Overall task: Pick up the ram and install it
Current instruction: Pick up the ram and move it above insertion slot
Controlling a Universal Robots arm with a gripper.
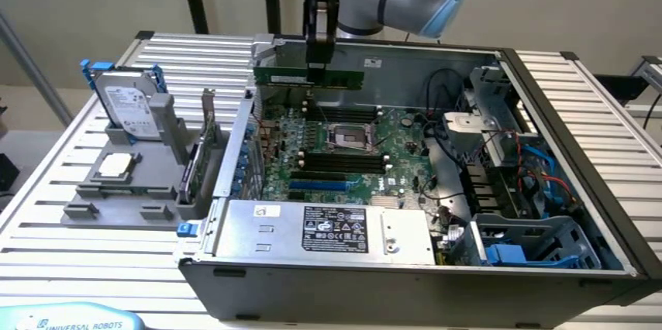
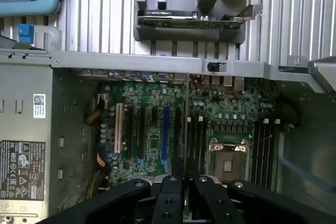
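The ram (image 1: pixel 346 79) is a narrow green stick that hangs level in the air above the rear part of the motherboard (image 1: pixel 398 132) inside the open computer case. My gripper (image 1: pixel 318 67) comes straight down and is shut on the stick's top edge, near its middle. In the wrist view the ram (image 2: pixel 187 119) shows edge-on as a thin line running out from between the black fingers of my gripper (image 2: pixel 185 174). It lies over the board beside the long black memory slots (image 2: pixel 198 135). Those slots (image 1: pixel 342 161) sit in front of the CPU socket (image 1: pixel 352 136), lower than the stick.
The case walls (image 1: pixel 517 63) ring the board, with the power supply (image 1: pixel 331 229) in front and cables and a drive cage (image 1: pixel 517 167) on the exterior view's right. A grey fixture (image 1: pixel 119 190) on that view's left carries a hard drive (image 1: pixel 129 105) and an upright card (image 1: pixel 197 167).
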